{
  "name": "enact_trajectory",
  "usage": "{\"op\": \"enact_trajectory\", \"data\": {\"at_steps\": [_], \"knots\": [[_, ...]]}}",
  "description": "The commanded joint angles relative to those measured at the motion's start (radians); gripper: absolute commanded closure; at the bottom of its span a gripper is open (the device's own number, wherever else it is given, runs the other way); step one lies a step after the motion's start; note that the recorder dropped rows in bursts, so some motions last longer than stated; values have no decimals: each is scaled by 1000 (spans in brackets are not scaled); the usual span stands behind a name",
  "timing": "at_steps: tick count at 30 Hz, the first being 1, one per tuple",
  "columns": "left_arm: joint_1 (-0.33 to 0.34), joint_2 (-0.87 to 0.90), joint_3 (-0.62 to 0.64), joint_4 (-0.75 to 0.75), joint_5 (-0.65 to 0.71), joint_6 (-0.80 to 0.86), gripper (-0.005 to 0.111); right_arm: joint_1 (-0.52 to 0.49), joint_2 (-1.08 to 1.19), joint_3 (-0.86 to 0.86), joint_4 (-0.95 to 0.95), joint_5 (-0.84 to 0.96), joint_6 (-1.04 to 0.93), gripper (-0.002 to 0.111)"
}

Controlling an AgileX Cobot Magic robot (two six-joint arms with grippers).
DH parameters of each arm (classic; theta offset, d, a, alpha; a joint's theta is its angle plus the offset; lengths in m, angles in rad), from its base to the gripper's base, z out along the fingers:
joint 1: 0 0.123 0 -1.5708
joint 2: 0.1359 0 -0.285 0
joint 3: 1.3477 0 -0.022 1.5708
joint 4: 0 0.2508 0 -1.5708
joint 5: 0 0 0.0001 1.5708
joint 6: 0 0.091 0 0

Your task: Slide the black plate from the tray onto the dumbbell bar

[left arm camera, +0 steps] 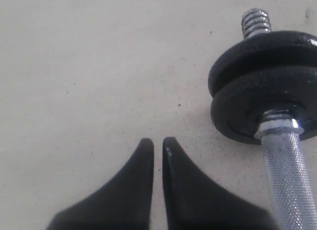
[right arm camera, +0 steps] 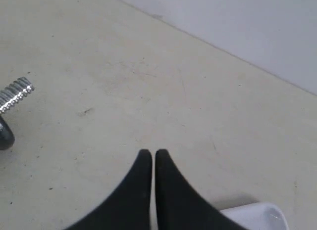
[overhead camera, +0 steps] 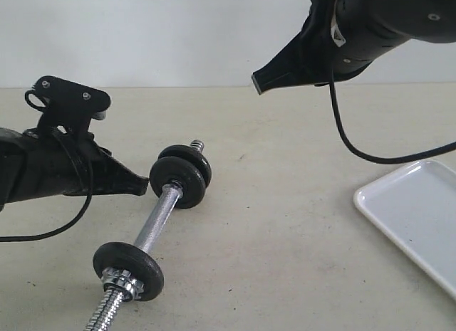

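Lying on the counter [overhead camera: 285, 238], the dumbbell bar [overhead camera: 158, 221] may roll if your left claw [left arm camera: 157, 141], clenched empty beside its far discs [overhead camera: 182, 178], bumps it; right claw [right arm camera: 152, 152] likewise clenched empty.

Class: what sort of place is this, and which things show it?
Likely a robot lab bench: plain beige tabletop, blank white wall, left gripper and right gripper with a dumbbell bar.

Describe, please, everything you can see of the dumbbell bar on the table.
The dumbbell bar is a chrome rod with a cross-hatched shaft and spiral-threaded ends. It lies flat on the beige table. Two black discs sit together at the far end, one black disc with a chrome nut at the near end. The shut left gripper is close beside it, not touching.
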State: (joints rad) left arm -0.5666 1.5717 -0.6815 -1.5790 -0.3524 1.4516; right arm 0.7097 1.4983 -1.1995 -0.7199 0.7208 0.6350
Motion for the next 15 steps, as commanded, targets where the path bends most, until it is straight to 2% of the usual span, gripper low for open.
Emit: {"op": "enact_trajectory", "data": {"at_steps": [1, 6, 11, 15], "knots": [[-2, 82, -21, -37, 40, 3, 102, -1, -10, 2, 54, 7, -68, 109], [-2, 124, -25, -67, 85, -1, 102, -1, -10, 2, 92, 20, -112, 109], [-2, 130, -67, -159, 171, -3, 102, -1, -10, 2, 148, 16, -138, 109], [-2, 144, -73, -164, 176, -3, 102, -1, -10, 2, 170, 16, -160, 109]]}}
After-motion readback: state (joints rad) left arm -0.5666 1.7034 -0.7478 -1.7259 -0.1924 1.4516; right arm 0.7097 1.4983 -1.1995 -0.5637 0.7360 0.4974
